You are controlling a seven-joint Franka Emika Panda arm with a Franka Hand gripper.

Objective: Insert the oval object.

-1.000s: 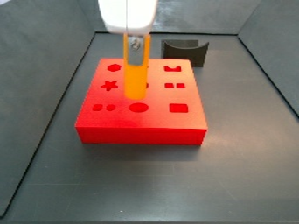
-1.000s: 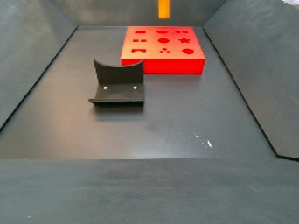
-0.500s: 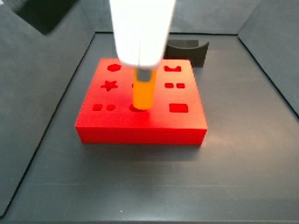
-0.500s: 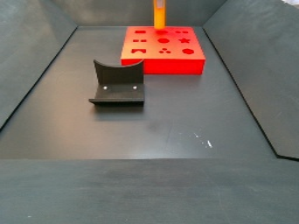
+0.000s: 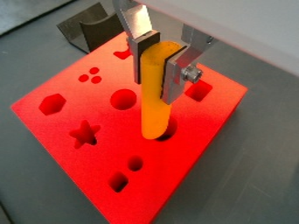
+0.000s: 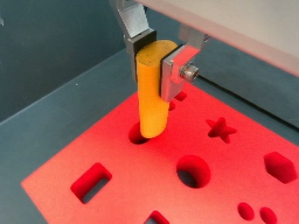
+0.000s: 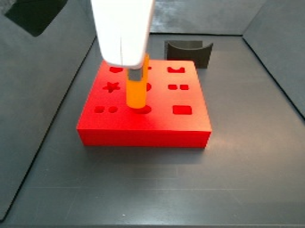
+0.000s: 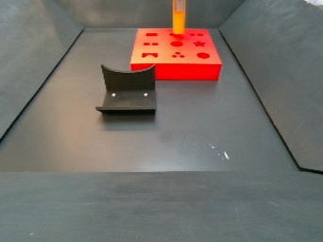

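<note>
The oval object, a long orange peg (image 5: 156, 92), stands upright in my gripper (image 5: 160, 63), which is shut on its upper part. Its lower end is just above the red block (image 5: 82, 105), close to a hole. It shows in both wrist views, also (image 6: 151, 92) over the red block (image 6: 222, 179). In a side view the peg (image 7: 137, 93) is just above the front-middle hole of the block (image 7: 149, 125) under the gripper (image 7: 135, 71). In a side view the peg (image 8: 179, 18) is over the block's (image 8: 177, 55) far edge.
The red block has several shaped holes: star (image 5: 84, 134), circle (image 5: 122, 99), hexagon (image 5: 52, 104). A dark grey curved block (image 8: 127, 90) stands on the dark floor, also seen behind the red block (image 7: 191, 51). Grey walls surround the floor.
The gripper has moved down with the peg. The peg's lower end has come down close to the hole, and less of its length shows.
</note>
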